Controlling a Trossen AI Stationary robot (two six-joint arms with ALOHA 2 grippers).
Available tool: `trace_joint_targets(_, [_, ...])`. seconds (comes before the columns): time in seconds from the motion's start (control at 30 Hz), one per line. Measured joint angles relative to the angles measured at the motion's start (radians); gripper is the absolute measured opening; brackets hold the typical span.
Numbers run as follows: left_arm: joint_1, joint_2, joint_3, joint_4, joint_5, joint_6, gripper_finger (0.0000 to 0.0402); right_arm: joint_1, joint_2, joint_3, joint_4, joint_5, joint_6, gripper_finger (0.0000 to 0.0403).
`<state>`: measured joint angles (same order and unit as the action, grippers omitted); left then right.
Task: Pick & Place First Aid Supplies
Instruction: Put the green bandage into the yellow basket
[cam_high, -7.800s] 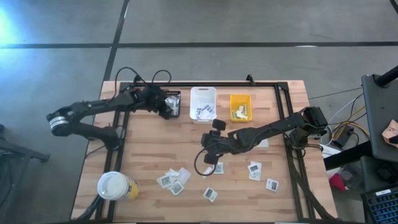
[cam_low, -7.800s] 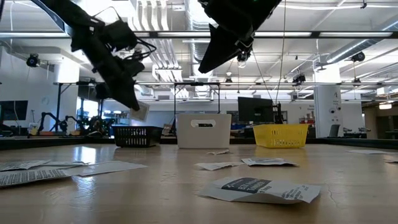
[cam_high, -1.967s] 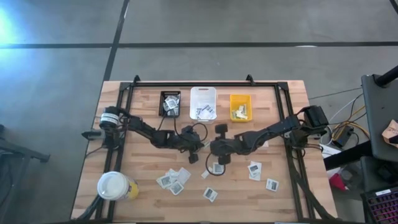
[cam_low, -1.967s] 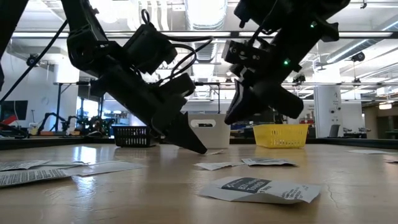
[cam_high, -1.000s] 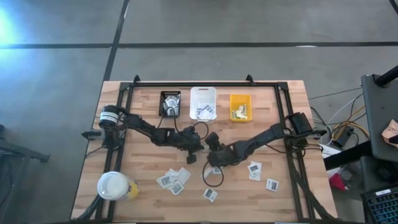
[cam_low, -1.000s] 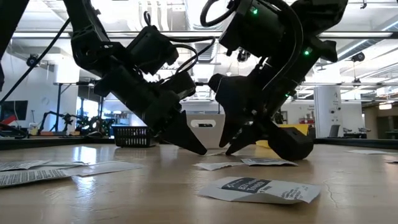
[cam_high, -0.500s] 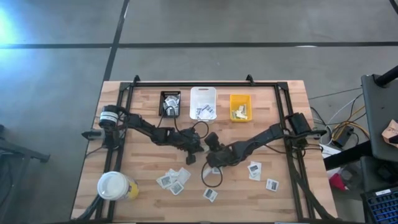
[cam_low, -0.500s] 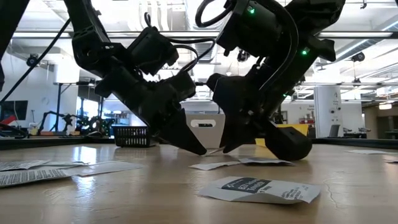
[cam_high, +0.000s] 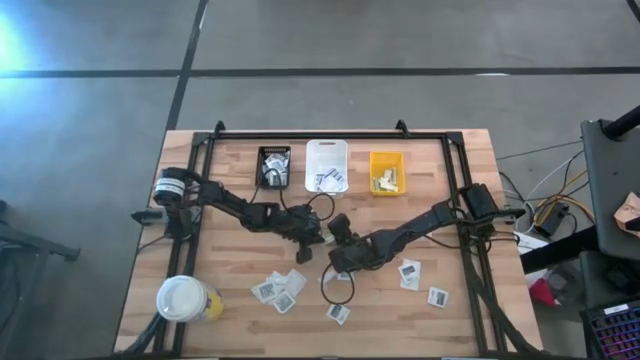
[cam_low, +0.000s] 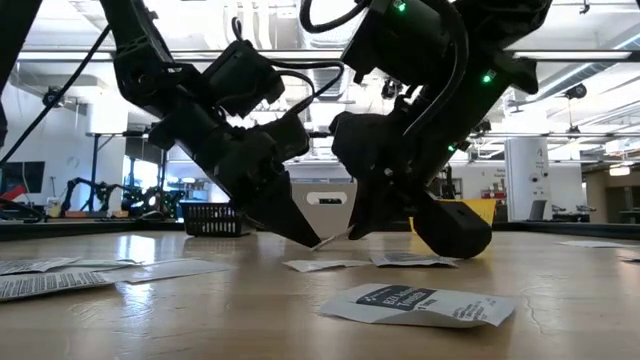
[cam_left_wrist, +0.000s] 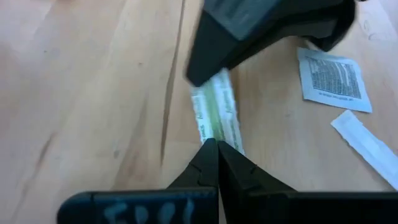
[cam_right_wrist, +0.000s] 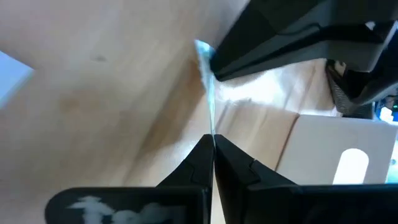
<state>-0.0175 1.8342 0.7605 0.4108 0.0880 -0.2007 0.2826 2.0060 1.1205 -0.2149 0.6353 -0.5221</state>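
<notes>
A narrow pale yellow-green strip (cam_left_wrist: 216, 112) of the first aid supplies spans the short gap between my two grippers at the table's middle. My left gripper (cam_high: 318, 240) comes from the left and is shut on one end. My right gripper (cam_high: 333, 244) comes from the right and is shut on the other end. In the right wrist view the strip (cam_right_wrist: 210, 93) shows edge-on. Other packets (cam_high: 280, 290) lie flat on the wood nearer the front edge, one large in the low view (cam_low: 420, 303). My left gripper pinches one end of the strip (cam_left_wrist: 219, 135) between its two fingertips, slanting down from the table's left, along the strip. The strip runs straight on to the other gripper and sits just above the wood in the low view (cam_low: 335, 238). My right gripper pinches the strip's opposite end (cam_right_wrist: 212, 127) between its two fingertips, slanting down from the table's right, along the strip. The strip stands on edge between the fingers and reaches across to the left gripper's fingers (cam_right_wrist: 261, 50).
A black bin (cam_high: 273, 166), a white bin (cam_high: 327, 165) and a yellow bin (cam_high: 386, 172) stand in a row at the far edge. A white-lidded cup (cam_high: 185, 298) stands at the near left corner. More packets (cam_high: 410, 272) lie near right.
My right gripper has shut its fingers on the strip's free end, beside my left gripper, which has stayed shut on the other end. In the low view, two small packets under the grippers have slid a little toward the table's left.
</notes>
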Motion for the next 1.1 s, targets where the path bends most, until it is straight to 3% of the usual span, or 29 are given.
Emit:
trace_joint_targets(0.57, [0.007, -0.047, 0.001, -0.002, -0.039, 0.045, 0.0, 0.018, 0.0, 0.031, -0.02, -0.06, 0.028, 0.0008])
trace_joint_targets(0.93, [0.005, -0.275, 0.002, -0.278, -0.215, 0.125, 0.0, 0.034, -0.005, 0.041, -0.021, -0.056, 0.082, 0.0008])
trace_joint_targets(1.1, [0.004, -0.405, -0.05, -0.308, -0.225, 0.127, 0.0, 0.034, -0.038, 0.044, -0.027, -0.03, 0.129, 0.0008])
